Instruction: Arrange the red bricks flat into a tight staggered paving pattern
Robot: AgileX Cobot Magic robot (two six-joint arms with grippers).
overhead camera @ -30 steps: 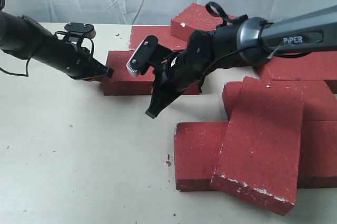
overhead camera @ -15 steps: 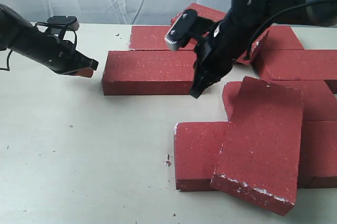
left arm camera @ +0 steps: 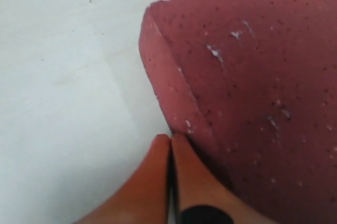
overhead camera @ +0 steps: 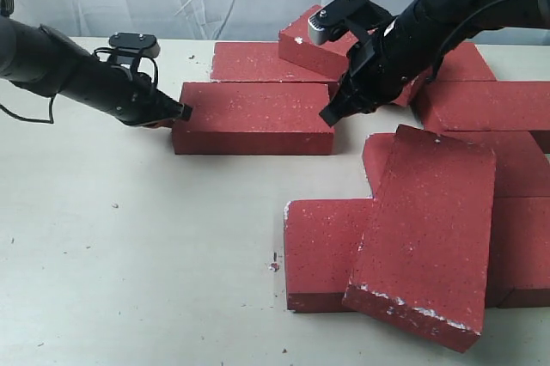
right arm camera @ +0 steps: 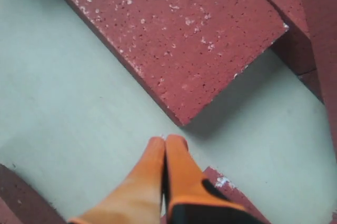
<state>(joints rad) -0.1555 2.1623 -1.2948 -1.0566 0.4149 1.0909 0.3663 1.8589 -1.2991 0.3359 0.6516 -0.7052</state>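
One brick (overhead camera: 253, 117) lies flat and crosswise on the pale surface (overhead camera: 129, 254), just in front of a second brick (overhead camera: 258, 61). The left fingers (overhead camera: 180, 112) are pressed together, empty, with their tips against its left end. The right fingers (overhead camera: 332, 114), likewise pinched on nothing, hover well above its right end, touching nothing. Further right, a tilted brick (overhead camera: 430, 228) leans across other bricks (overhead camera: 322, 246) laid flat.

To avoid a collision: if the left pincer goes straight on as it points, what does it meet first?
The left pincer would meet the short end of the flat dark-red speckled brick; they seem nearly touching.
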